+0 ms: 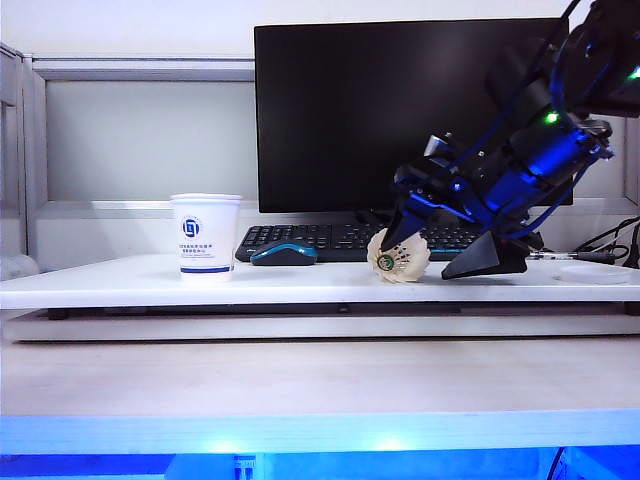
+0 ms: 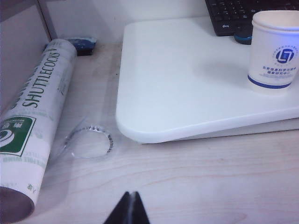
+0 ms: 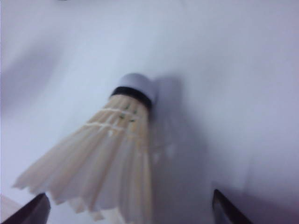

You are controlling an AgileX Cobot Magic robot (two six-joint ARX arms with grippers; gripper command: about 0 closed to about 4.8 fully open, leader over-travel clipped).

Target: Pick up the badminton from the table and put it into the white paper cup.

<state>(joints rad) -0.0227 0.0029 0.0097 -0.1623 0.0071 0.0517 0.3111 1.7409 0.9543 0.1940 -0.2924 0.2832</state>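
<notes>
The small shuttlecock with a cream-white feather skirt and a green-banded cork tip, the badminton, lies on its side on the long flat white table, at about 3 o'clock from the small tapered white paper cup with a blue round logo and well apart from it. The cup stands upright on the same surface.

The right gripper is low over the table on the right side of the exterior view, its dark blue arm slanting down from 1 o'clock. Its 2 black fingers are spread wide: one tip is at the shuttlecock's upper edge, the other rests near the table at 3 o'clock of the shuttlecock, so the shuttlecock lies at the near end of the gap. Whether a finger touches the feathers cannot be told. In the right wrist view the shuttlecock lies in the left half, ahead of the left of the 2 parted fingertips, blurred.

The left gripper hangs over the pale wooden desk, off the white table's rounded corner, its dark fingers pressed together to a point. Beside it lie a white-and-green cardboard shuttlecock tube and a clear round plastic lid. A black keyboard, a blue-and-black mouse and a dark monitor sit behind the cup.
</notes>
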